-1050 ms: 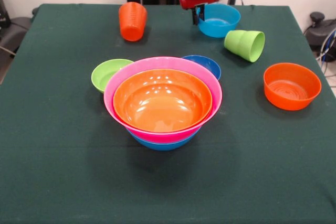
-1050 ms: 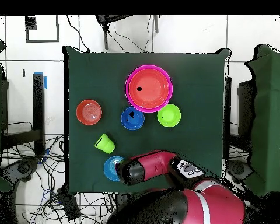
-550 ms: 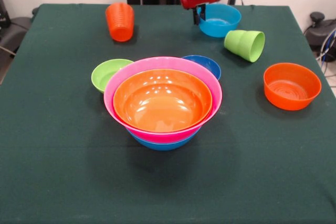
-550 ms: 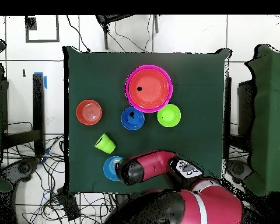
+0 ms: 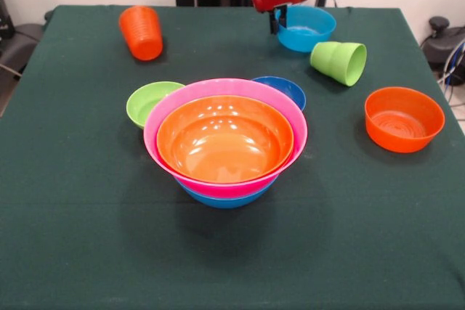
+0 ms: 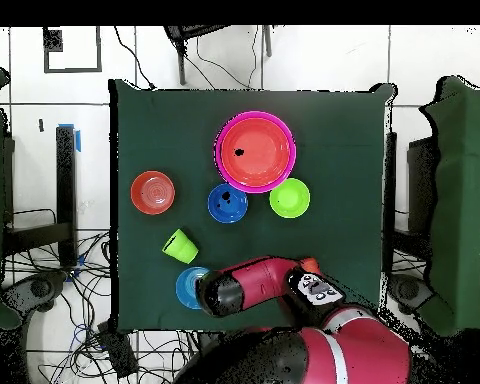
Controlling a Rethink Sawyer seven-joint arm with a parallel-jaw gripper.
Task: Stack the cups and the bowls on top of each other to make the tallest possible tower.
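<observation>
My gripper (image 5: 278, 18) is at the table's far edge, shut on the left rim of a light blue bowl (image 5: 306, 30); one dark finger shows outside the rim. The tower (image 5: 225, 143) stands mid-table: an orange bowl nested in a pink one on a blue base. Behind it sit a lime-green bowl (image 5: 147, 101) and a dark blue bowl (image 5: 289, 89). A small orange bowl (image 5: 404, 118) is at the right. The lime-green cup (image 5: 339, 62) lies on its side near the light blue bowl. The ribbed orange cup (image 5: 142, 32) lies tipped at the far left.
In the overhead view the arm (image 6: 254, 288) reaches across the table's bottom edge and covers part of the light blue bowl (image 6: 188, 288). A dark green cloth (image 5: 87, 237) covers the table. Cables lie on the floor around it.
The orange cup has rolled left along the far side of the table. The gripper and the light blue bowl have shifted slightly right together.
</observation>
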